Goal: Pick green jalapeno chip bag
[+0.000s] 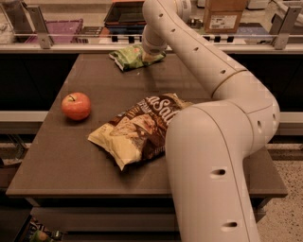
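The green jalapeno chip bag (128, 56) lies crinkled at the far edge of the dark table (66, 156), near its middle. My gripper (150, 54) reaches across the table and sits right on the bag's right end, mostly hidden behind the arm's wrist. My cream-coloured arm (213, 142) fills the right half of the camera view.
A larger brown-and-cream chip bag (137, 130) lies in the middle of the table, partly under my arm. A red apple (76, 106) sits at the left. Behind the table runs a railing with a cardboard box (225, 14) and a dark tray (124, 14).
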Controlling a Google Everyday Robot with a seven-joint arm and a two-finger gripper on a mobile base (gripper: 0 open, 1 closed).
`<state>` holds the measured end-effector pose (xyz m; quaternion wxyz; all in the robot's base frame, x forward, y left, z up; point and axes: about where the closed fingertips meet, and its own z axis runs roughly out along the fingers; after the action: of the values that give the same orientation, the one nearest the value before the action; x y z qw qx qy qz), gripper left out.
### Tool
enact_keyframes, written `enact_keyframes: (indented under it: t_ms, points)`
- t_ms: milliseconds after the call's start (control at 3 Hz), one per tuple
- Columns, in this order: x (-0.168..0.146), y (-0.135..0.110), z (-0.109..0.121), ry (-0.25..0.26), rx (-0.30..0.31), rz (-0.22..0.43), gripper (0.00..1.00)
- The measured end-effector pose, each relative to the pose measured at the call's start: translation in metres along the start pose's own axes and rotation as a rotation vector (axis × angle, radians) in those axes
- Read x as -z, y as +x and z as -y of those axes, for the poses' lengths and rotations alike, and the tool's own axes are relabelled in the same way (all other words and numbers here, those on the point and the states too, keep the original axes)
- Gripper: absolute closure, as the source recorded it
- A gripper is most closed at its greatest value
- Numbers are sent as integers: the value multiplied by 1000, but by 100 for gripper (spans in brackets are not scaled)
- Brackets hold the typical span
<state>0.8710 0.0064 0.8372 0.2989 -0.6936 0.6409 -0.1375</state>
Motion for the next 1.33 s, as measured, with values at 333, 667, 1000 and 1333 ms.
enact_keyframes:
  t_ms: [333, 667, 1000, 1333]
  points:
    - [-3, -1, -2, -5, 1, 0, 14]
    - [-6, -1, -3, -9, 2, 0, 0]
    - [-2, -2, -1, -9, 2, 0, 0]
    - [1, -3, 1, -9, 2, 0, 18]
